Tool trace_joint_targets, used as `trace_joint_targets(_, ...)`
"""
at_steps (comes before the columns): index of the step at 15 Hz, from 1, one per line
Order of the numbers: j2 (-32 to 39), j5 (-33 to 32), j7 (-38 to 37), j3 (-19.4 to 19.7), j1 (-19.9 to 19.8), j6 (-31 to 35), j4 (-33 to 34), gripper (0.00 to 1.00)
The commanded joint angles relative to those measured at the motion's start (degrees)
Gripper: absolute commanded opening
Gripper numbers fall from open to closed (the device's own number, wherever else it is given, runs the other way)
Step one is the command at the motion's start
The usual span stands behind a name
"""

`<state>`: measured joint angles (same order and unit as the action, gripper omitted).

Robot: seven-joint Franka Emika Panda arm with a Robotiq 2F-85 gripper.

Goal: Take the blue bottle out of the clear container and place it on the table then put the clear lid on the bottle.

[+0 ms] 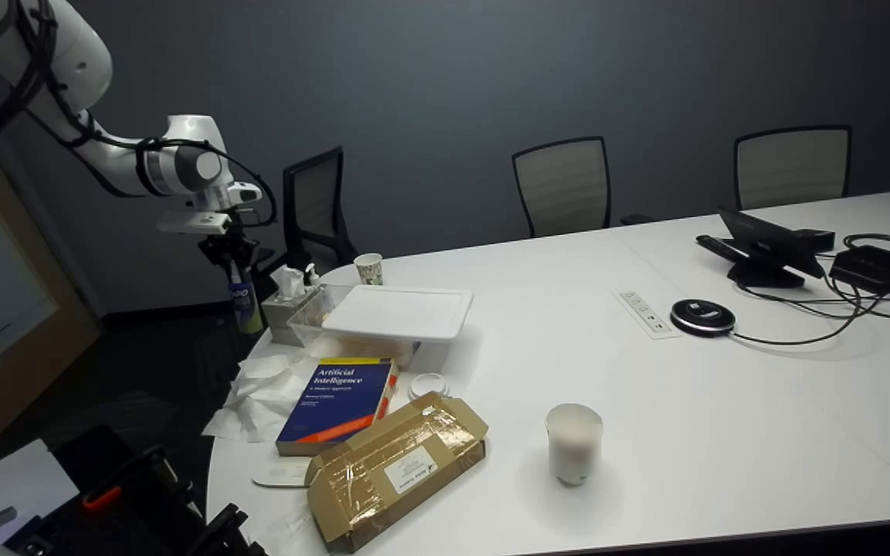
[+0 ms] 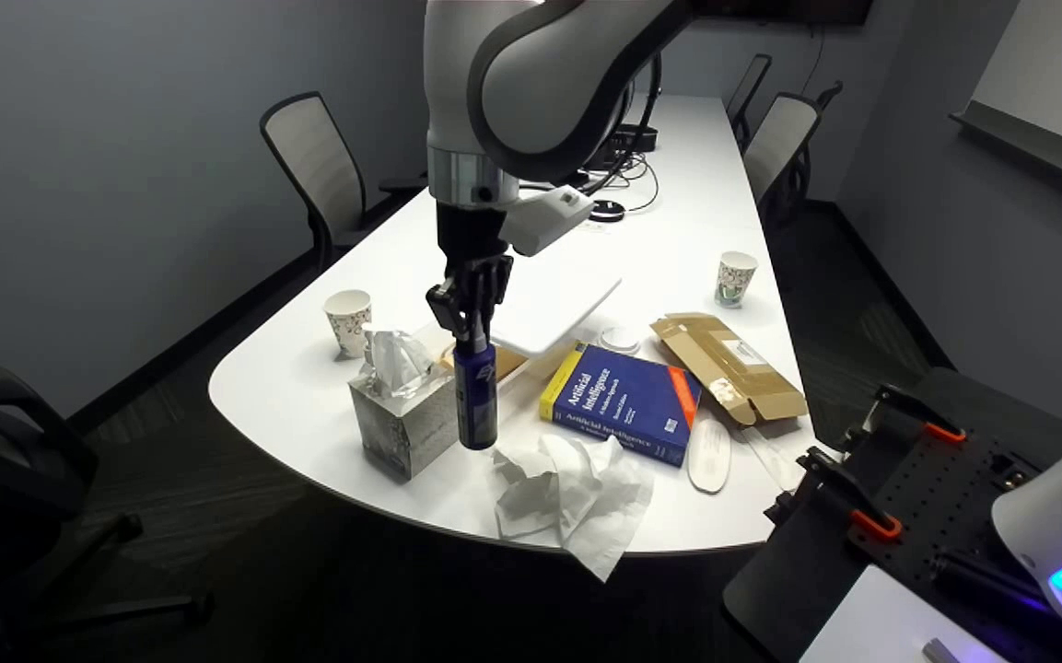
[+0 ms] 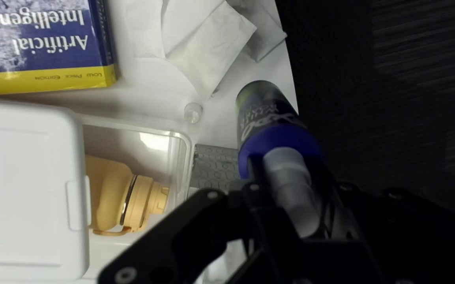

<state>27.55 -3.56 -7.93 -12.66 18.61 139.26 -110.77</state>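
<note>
Near the table [image 2: 286, 405], the tool [image 2: 472, 324] clamps the blue bottle [image 2: 476, 396].

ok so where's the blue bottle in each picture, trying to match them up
In an exterior view: blue bottle, left third, just below mid-height.
In an exterior view: blue bottle, slightly left of centre, below mid-height.
In the wrist view: blue bottle, right of centre, around mid-height.
Landmark in all three: the Artificial Intelligence book, upper left in the wrist view.

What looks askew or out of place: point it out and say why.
The white lid sits off-centre over the clear container, leaving one end uncovered rather than closed. Crumpled white paper hangs partly past the edge of the table, looking discarded.
</note>
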Motion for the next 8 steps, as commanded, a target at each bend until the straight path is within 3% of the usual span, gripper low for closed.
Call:
trace_joint_targets(1, 3.59, 0.92, 1.64, 0.14, -0.17, 3.71, 0.61, 0.08)
trace_joint_targets(8, 11.32, -1.13, 3.79, 1.36, 0.9, 8.05, 4.62, 0.08)
